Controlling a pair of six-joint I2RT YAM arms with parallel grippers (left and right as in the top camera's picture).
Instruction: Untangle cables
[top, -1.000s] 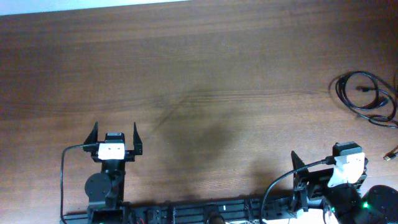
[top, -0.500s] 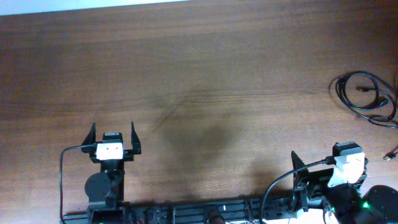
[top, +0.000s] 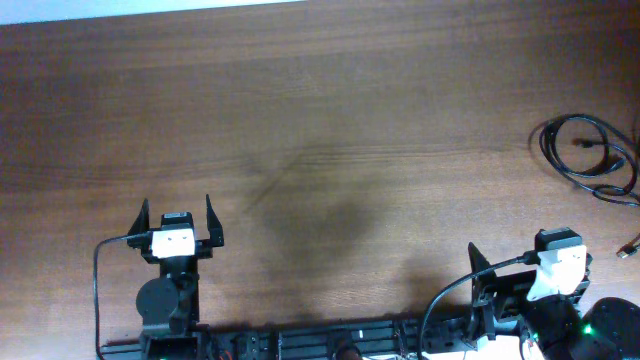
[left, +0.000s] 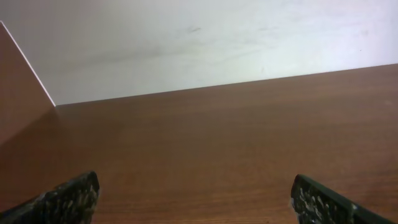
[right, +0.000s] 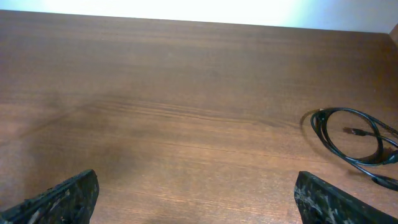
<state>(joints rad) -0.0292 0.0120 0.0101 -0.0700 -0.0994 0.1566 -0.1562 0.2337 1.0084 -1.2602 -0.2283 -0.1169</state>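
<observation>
The cables (top: 566, 173) lie as a small loose black coil at the far right of the wooden table; the coil also shows in the right wrist view (right: 348, 158), ahead and to the right of my fingers. A small plug end (top: 628, 248) lies near the right edge. My right gripper (top: 527, 266) is open and empty near the front right, well short of the coil. My left gripper (top: 176, 208) is open and empty at the front left, far from the cables. The left wrist view shows only bare table between its fingers (left: 196, 198).
The brown wooden table (top: 320, 120) spreads across the view, with a pale wall beyond its far edge (left: 205, 43). The arm bases and mounting rail (top: 340, 345) run along the front edge. A thick black robot cable (top: 100, 290) loops beside the left arm.
My left gripper has shifted slightly to the left, still open. The right arm and the cables have not moved.
</observation>
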